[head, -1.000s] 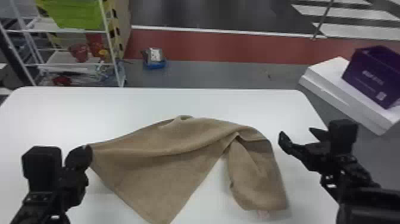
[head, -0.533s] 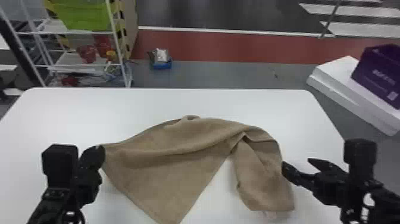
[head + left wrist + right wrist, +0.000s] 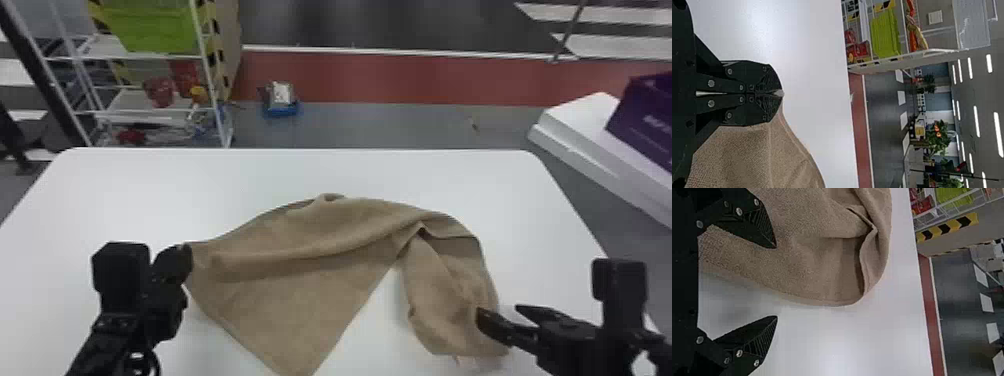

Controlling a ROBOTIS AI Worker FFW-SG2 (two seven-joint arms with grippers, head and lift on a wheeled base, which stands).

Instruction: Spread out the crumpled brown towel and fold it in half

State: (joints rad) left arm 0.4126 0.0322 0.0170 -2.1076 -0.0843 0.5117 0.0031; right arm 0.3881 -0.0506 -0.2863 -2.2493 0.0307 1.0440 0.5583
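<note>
Toward the worktop (image 3: pixel 510 195)'s right edge, right hand (image 3: pixel 776 282) gapes empty; left hand (image 3: pixel 777 93) pinches the towel (image 3: pixel 310 295)'s corner (likely limp; grip its hem).

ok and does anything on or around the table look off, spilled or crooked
The brown towel is askew: its right-hand part is creased and doubled over instead of lying flat. A blue object also sits oddly on the floor beyond the table. I see no spill.

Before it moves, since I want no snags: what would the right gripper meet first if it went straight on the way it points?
Most likely the towel: one finger of the right gripper lies over it. Height is unclear; it might pass above.
</note>
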